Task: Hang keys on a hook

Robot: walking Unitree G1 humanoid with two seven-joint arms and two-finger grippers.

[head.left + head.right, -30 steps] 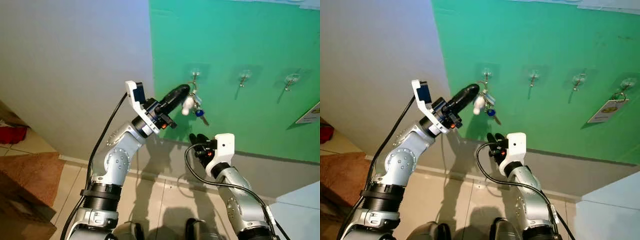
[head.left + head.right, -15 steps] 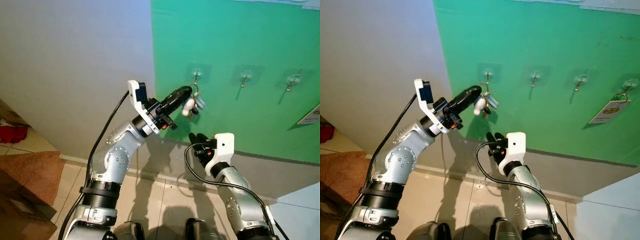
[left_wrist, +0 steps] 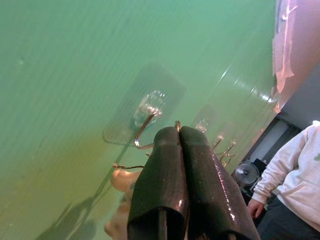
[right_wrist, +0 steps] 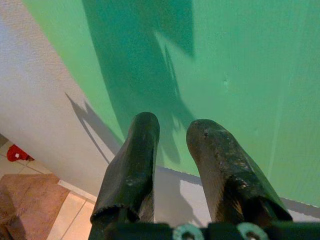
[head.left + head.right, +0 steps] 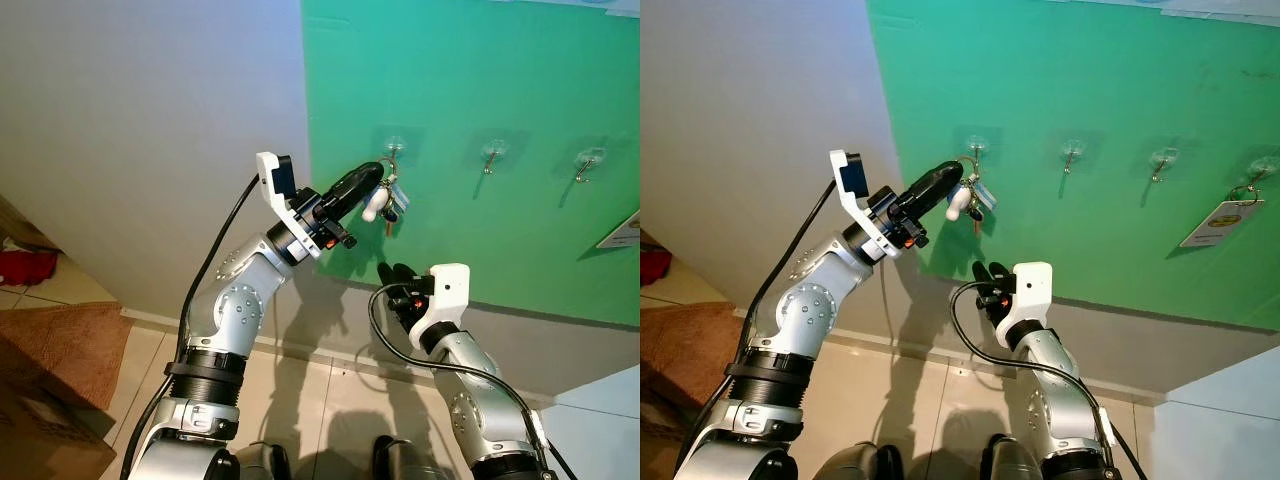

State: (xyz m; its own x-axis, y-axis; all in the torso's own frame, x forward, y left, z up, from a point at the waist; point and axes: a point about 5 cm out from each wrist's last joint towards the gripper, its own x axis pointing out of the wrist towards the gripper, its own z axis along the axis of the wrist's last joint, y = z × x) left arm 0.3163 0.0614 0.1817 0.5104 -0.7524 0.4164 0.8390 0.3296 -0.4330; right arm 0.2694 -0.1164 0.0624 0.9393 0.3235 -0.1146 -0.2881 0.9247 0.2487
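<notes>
Just keys at left tool tips, beside hook

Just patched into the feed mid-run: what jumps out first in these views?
The left end effector is raised to the green wall panel, shut on a key bunch right at the leftmost clear hook. Three more hooks run along the panel toward the robot's right. The right end effector waits lower, open, below the keys.
</notes>
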